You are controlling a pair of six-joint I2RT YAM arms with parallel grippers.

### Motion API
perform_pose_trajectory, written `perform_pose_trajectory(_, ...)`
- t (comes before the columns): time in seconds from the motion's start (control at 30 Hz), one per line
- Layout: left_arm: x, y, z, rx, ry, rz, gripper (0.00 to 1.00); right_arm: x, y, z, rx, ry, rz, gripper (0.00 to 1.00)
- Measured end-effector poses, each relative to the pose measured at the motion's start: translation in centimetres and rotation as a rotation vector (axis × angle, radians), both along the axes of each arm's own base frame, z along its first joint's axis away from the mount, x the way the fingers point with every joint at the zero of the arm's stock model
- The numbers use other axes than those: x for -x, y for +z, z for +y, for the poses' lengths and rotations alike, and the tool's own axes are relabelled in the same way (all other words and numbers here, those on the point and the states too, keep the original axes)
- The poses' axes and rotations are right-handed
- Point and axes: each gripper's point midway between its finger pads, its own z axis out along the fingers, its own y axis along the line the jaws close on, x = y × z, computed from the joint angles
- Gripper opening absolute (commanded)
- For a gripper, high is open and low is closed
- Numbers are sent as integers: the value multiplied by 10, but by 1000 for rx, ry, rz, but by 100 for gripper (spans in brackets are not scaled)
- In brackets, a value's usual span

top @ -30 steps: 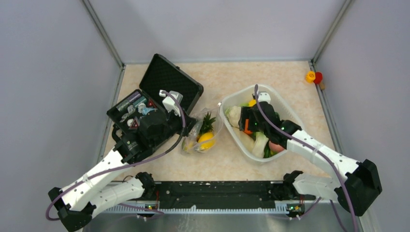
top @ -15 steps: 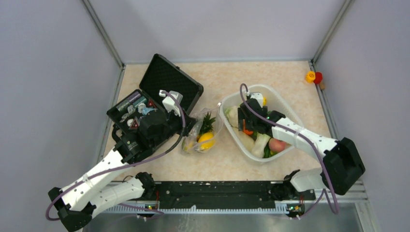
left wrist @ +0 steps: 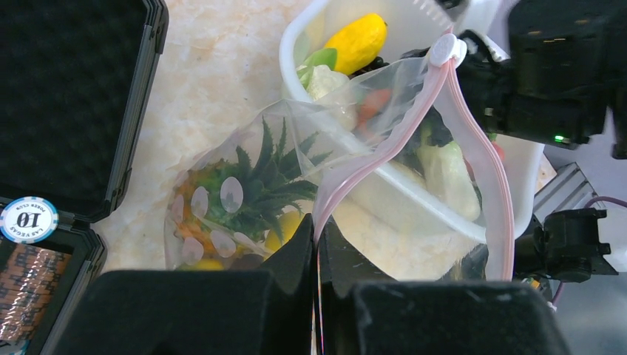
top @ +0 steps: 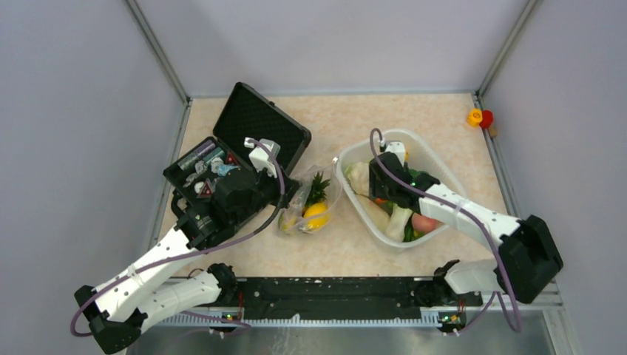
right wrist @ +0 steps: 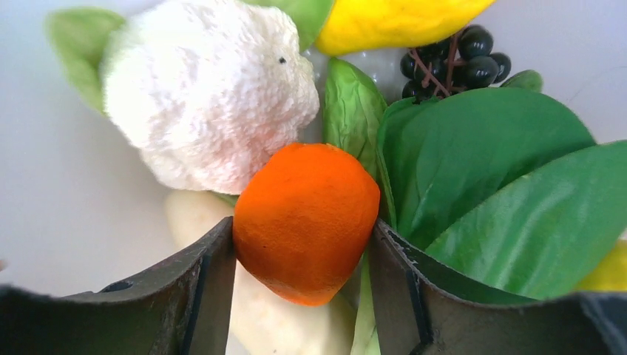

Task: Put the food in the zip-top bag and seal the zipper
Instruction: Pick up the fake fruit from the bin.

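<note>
One white tub (top: 427, 151) stands just beside one zip-top bag (top: 325, 194), whose pink zipper (left wrist: 473, 133) the left gripper (left wrist: 318, 248) pinches tight and which holds one pineapple (left wrist: 259, 185) and one yellow mango (top: 316, 214), while in the tub, against one cauliflower (right wrist: 211, 89), the right gripper (right wrist: 303, 255) clamps one orange (right wrist: 307, 214).

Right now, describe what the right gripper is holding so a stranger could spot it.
Look in the white tub on the right. Between the right gripper's fingers sits the orange, beside the white cauliflower and green leaves. It is the only bright orange piece there.
</note>
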Motion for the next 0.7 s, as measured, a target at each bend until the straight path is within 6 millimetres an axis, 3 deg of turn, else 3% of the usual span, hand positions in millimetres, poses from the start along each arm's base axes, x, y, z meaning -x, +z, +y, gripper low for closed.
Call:
perform_pose_trajectory(0.3,0,1,1,1,4,-3,3,10,78,-1,-272,25,-306,33)
perform_pose_trajectory(0.57,0,1,1,1,4,-3,3,22,107,9,-449,87,-425,31)
perform_pose_trajectory(0.7,0,1,1,1,4,-3,3,35,136,20,-596,167,-516,31)
